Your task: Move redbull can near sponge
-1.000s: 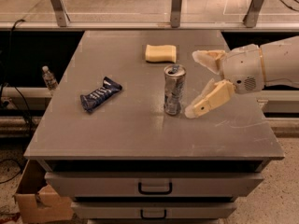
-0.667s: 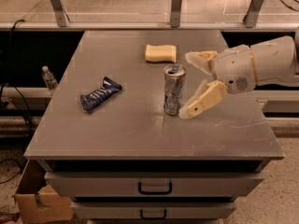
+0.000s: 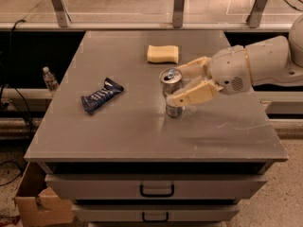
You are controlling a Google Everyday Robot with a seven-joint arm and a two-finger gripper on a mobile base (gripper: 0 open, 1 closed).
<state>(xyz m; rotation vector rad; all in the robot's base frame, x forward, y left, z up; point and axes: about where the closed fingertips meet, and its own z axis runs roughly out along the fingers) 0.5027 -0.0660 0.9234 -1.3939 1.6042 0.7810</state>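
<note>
The redbull can stands slightly tilted near the middle of the grey table. It is slim and silver, with its round top and pull tab showing. The pale yellow sponge lies flat beyond it, toward the table's back edge, about a can's height away. My gripper reaches in from the right. Its cream fingers are open and straddle the can, one finger behind it near the top and the other in front, crossing its lower body and hiding part of it.
A flat dark blue snack wrapper lies on the table's left half. A railing with posts runs behind the table. A small water bottle stands off the left side, a cardboard box sits on the floor, and drawers are below.
The gripper has moved left from beside the can, so its fingers now lie on either side of it. The can has tipped slightly to the left; the sponge and the wrapper have not moved.
</note>
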